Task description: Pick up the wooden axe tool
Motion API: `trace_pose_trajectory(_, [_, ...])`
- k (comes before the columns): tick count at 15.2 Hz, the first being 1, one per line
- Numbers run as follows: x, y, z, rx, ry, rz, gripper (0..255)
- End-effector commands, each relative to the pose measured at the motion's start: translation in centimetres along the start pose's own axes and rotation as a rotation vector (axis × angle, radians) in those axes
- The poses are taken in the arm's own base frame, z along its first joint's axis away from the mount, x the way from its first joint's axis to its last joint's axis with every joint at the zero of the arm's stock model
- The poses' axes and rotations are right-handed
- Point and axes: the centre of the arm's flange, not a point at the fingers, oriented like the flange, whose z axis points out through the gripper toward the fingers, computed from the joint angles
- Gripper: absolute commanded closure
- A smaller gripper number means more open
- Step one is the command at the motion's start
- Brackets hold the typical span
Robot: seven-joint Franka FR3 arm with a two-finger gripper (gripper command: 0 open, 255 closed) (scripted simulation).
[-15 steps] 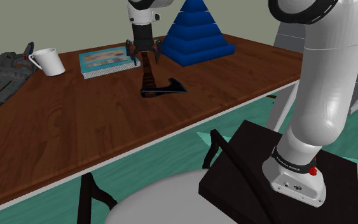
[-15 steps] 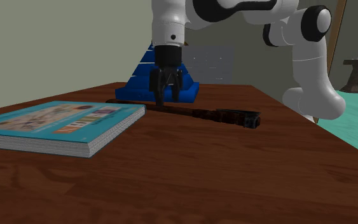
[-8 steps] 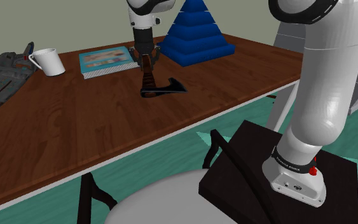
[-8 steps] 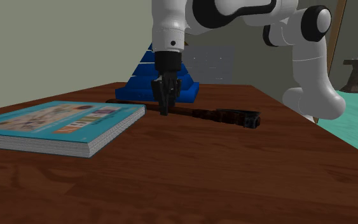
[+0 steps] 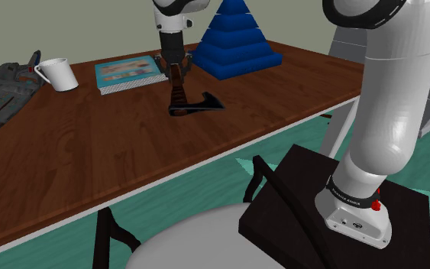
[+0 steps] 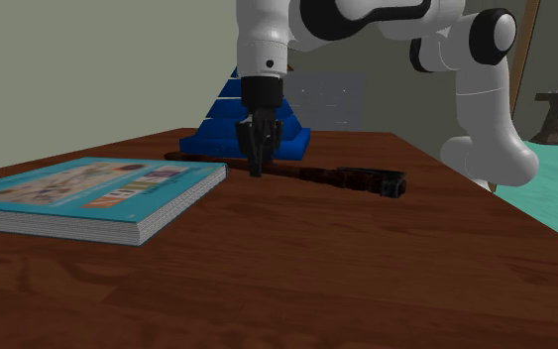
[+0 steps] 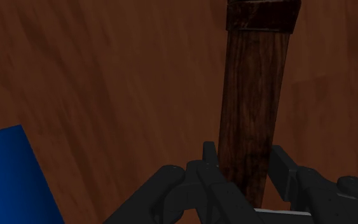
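Pinching the handle of the axe (image 7: 254,95) between both fingers of the gripper (image 7: 244,159), one pad pressing on each side. Gripping it flat on the table (image 5: 91,168), between the book (image 5: 127,74) and the blue pyramid (image 5: 236,38). Holding well away from the dark head, toward the thinner end of the handle.

Judging from that: risking a head-down droop when lifting, with the heavy end pivoting between the pads. Possibly slipping out altogether, given so small a contact on a long tool. Also risking dragging the head across the table if rising too little. Working close to the book and pyramid, so possibly clipping either one if swinging sideways. Calling for a slow, straight rise.
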Motion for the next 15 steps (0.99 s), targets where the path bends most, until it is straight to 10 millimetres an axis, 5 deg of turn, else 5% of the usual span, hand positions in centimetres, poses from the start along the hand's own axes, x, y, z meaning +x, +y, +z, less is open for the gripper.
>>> trace_pose_trajectory(1, [-0.1, -0.1, -1.0, 0.000, 0.000, 0.000, 255])
trace_pose_trajectory(15, [-0.1, -0.5, -7.4, 0.000, 0.000, 0.000, 255])
